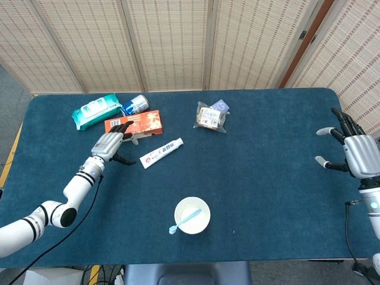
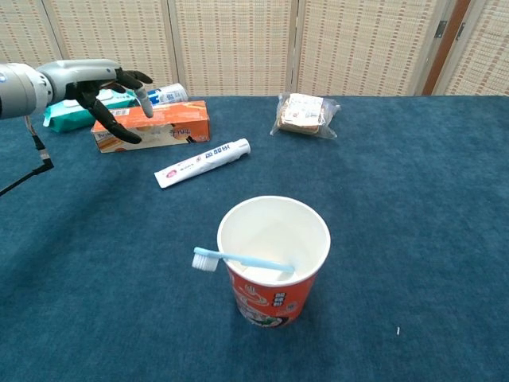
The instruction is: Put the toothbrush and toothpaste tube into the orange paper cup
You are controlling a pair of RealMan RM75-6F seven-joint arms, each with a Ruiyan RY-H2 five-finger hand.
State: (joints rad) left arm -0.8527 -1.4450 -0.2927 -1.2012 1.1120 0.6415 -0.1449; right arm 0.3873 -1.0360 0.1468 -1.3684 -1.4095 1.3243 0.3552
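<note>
Table (image 1: 267, 202) covered in dark blue cloth, bearing every object below; woven screens stand behind it.

Left arm extended over the cloth, its left hand (image 1: 110, 144) hovering with fingers spread and empty, just in front of the orange box (image 1: 133, 125) and a little to the left of the toothpaste tube (image 1: 161, 152). In the chest view the same left hand (image 2: 99, 83) appears in front of the orange box (image 2: 151, 125), fingertips dark.

Right hand (image 1: 355, 153) at the table's right edge, fingers apart, holding nothing, well away from all objects.

Green wipes pack (image 1: 95, 110) near the far left corner, with a blue-and-white can (image 1: 135, 105) lying just beside it and behind the box.

Snack packet (image 1: 211, 117) in clear wrap, at the far middle of the table.

Orange paper cup (image 2: 274, 259) upright near the front edge, white inside, printed orange outside.

Toothpaste tube (image 2: 202, 162) lying flat on the cloth, diagonal, between the box and the cup, apart from both.

Toothbrush (image 2: 238, 260), light blue, already in the cup: handle inside, brush head hanging out over the rim on the left.
</note>
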